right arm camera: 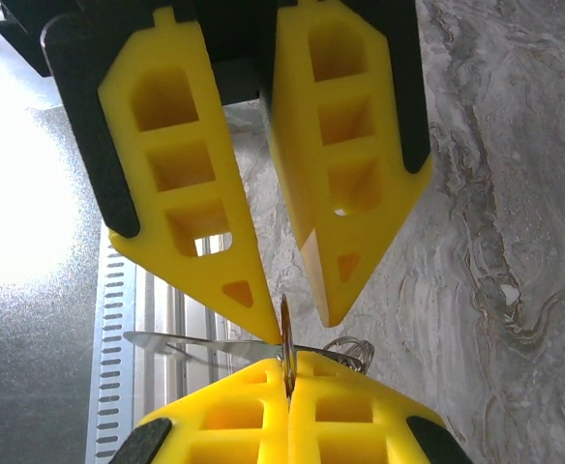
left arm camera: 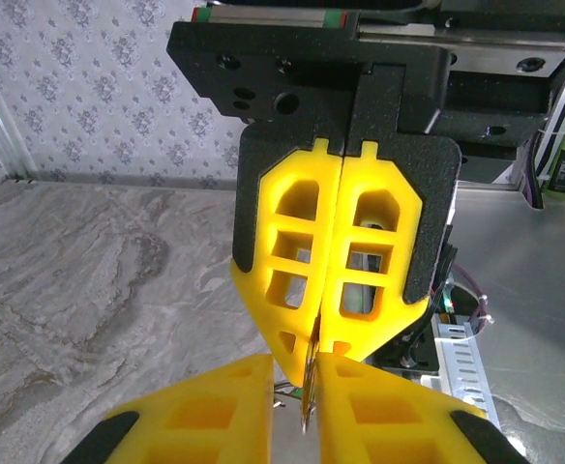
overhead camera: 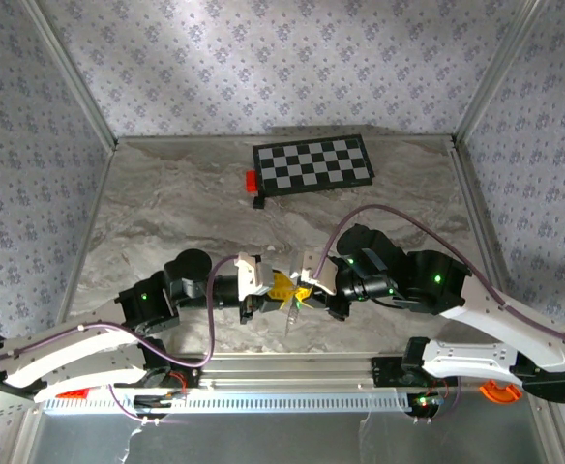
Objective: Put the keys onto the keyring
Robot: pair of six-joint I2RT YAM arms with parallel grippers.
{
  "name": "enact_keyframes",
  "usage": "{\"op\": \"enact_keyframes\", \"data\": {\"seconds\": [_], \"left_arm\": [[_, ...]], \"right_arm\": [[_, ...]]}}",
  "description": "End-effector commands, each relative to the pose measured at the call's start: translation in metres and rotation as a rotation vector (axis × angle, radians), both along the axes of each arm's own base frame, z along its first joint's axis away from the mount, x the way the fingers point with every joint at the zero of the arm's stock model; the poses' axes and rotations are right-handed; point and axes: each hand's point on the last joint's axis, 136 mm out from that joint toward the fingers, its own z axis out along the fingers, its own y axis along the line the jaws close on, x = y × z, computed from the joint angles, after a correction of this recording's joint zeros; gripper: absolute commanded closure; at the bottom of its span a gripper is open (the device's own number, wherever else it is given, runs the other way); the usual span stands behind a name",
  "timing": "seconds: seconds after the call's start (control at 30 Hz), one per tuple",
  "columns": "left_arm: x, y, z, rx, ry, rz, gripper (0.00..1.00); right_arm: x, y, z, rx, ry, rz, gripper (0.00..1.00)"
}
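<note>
My right gripper [right arm camera: 287,375] is clamped on the thin grey metal keyring [right arm camera: 286,329], held above the table between the arms. My left gripper [right arm camera: 297,314] has its jaws slightly apart around it. A flat silvery key [right arm camera: 181,343] juts out beside the ring, and I can't tell whether it's threaded yet.

Top external camera high behind the arm bases, looking down across the grey marble worktop [overhead camera: 166,213] to the far wall, wrist cameras close behind the yellow-padded left pincer [left arm camera: 299,387] and right pincer [right arm camera: 287,372], facing each other, sharing the tips' meeting point, lower frame centre.
</note>
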Motion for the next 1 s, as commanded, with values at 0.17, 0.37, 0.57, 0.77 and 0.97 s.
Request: {"op": "enact_keyframes", "data": {"seconds": [0.17,0.37,0.57,0.77,0.97], "left_arm": [[-0.003,-0.001,0.001,-0.011,-0.012,-0.014,0.81],[-0.003,-0.001,-0.001,0.0,-0.012,-0.016,0.83],[-0.006,-0.001,-0.001,0.001,-0.011,-0.035,0.91],[-0.009,-0.001,0.002,-0.008,-0.017,-0.047,1.0],[-0.013,0.002,0.014,-0.069,-0.028,-0.061,1.0]], "right_arm": [[-0.004,0.005,0.013,0.046,-0.013,0.029,1.0],[-0.004,0.005,0.012,0.04,-0.012,0.031,1.0],[-0.004,0.005,0.014,0.042,-0.015,0.034,1.0],[-0.004,0.006,0.015,0.05,-0.02,0.037,1.0],[-0.003,0.007,0.018,0.08,-0.03,0.032,0.99]]}}
